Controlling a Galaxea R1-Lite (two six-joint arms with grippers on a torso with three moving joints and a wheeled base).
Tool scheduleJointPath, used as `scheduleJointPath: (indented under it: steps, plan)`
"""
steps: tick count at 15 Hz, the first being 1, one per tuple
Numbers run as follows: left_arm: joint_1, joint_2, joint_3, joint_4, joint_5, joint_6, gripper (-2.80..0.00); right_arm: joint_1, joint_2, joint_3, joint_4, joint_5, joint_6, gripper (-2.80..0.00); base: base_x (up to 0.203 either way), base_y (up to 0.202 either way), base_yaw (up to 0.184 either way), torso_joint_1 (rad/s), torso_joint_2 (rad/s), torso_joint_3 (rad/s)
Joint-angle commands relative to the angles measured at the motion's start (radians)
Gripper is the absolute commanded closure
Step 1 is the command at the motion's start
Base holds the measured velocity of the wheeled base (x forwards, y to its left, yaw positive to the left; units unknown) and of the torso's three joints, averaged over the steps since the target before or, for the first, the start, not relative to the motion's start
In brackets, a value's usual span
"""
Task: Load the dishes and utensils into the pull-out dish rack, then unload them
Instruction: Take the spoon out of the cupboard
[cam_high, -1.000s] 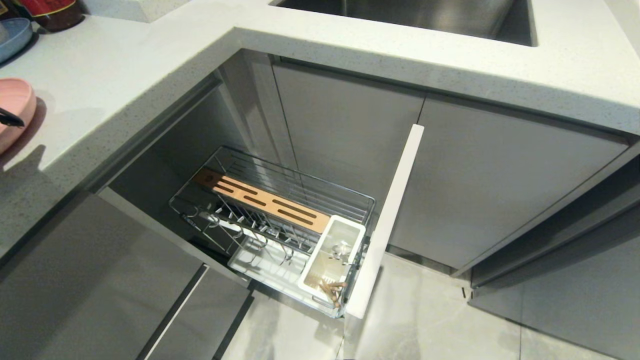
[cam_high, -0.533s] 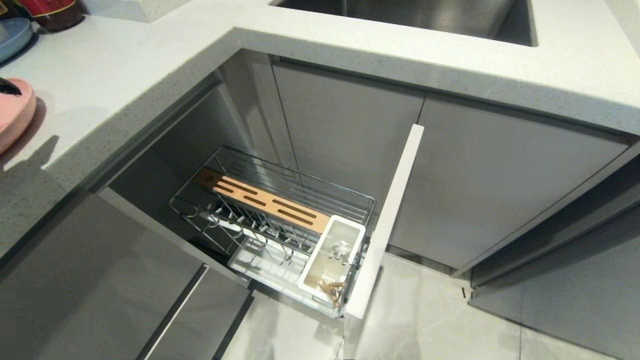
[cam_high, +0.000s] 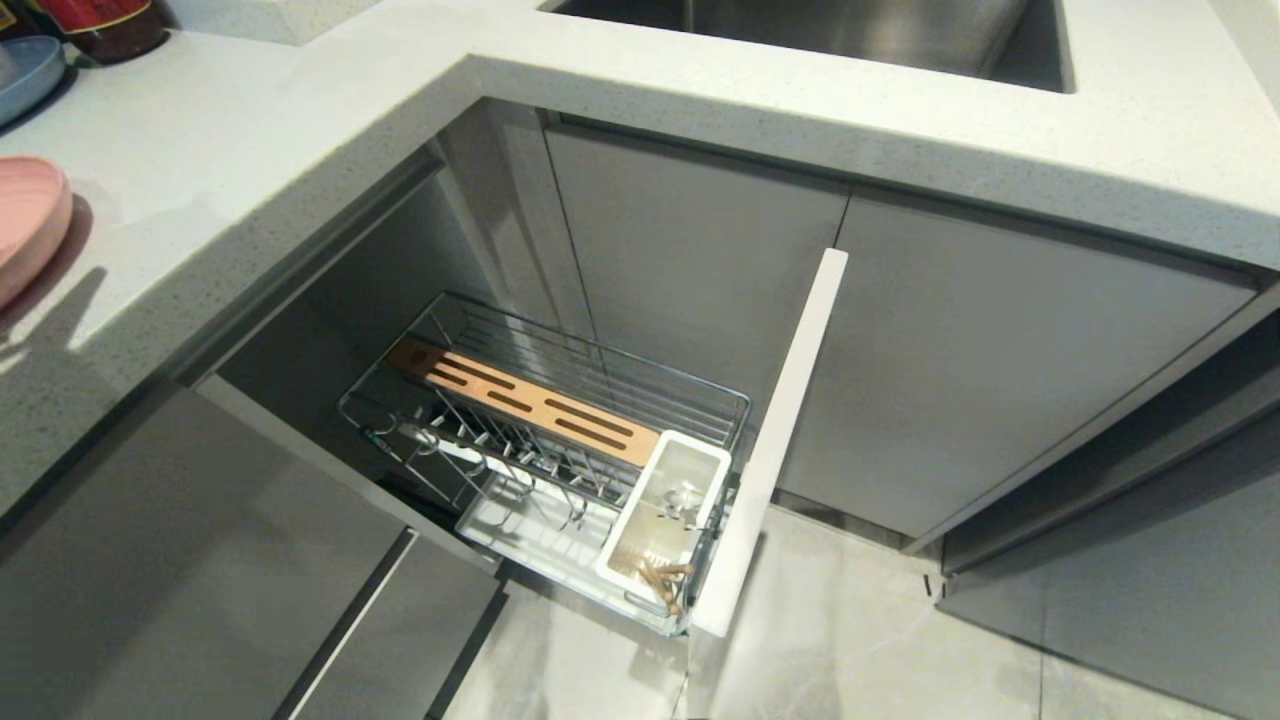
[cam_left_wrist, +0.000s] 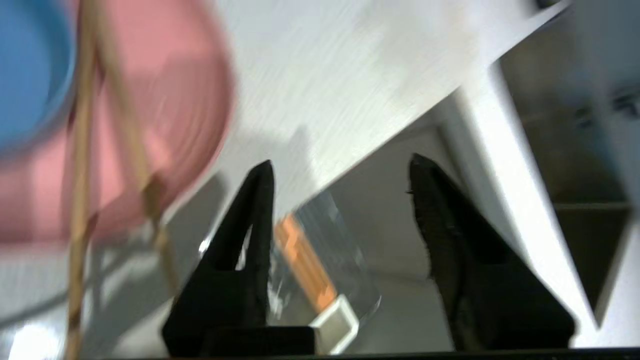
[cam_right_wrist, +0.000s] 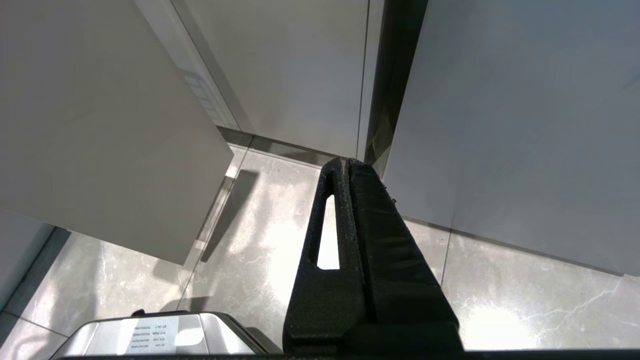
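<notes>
The pull-out dish rack (cam_high: 560, 430) stands drawn out under the counter, its white utensil box (cam_high: 665, 515) against the pale front panel (cam_high: 775, 440). The pink plate (cam_high: 25, 225) lies on the counter at the far left, with a blue dish (cam_high: 25, 75) behind it. In the left wrist view the chopsticks (cam_left_wrist: 80, 150) lie across the pink plate (cam_left_wrist: 165, 115). My left gripper (cam_left_wrist: 340, 170) hovers open and empty over the counter's edge, beside the plate, with the rack (cam_left_wrist: 300, 260) far below. My right gripper (cam_right_wrist: 347, 162) hangs shut above the floor. I cannot make out the spoon.
The white counter (cam_high: 250, 170) wraps round the corner, with a steel sink (cam_high: 820, 30) at the back and a dark jar (cam_high: 105, 25) at the far left corner. Grey cabinet fronts (cam_high: 980, 370) flank the rack. Brown wooden ends (cam_high: 665, 585) show in the utensil box.
The left gripper's black fingertip, seen at the pink plate's edge earlier, has drawn off the head view's left side. The plate and the rack stay put.
</notes>
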Motion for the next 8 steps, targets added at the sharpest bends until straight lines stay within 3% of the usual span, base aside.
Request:
scheduleJointPath:
  steps: [1,2,4,8]
  plan:
    - [-0.008,-0.008,-0.012,-0.162,0.01,0.031,0.0,0.0,-0.004,0.0,-0.001,0.0,0.0,0.0,0.0,0.0,0.0,0.0,0.0,0.0]
    - [-0.022,-0.008,-0.012,-0.215,0.012,0.032,0.0,0.0,-0.004,0.0,-0.001,0.0,0.0,0.0,0.0,0.0,0.0,0.0,0.0,0.0]
    - [-0.079,-0.002,-0.009,-0.231,0.009,-0.037,0.0,0.0,-0.004,0.0,-0.001,0.0,0.0,0.0,0.0,0.0,0.0,0.0,0.0,0.0]
    - [-0.335,0.066,0.025,-0.269,0.012,-0.062,0.0,0.0,-0.004,0.0,-0.001,0.0,0.0,0.0,0.0,0.0,0.0,0.0,0.0,0.0]
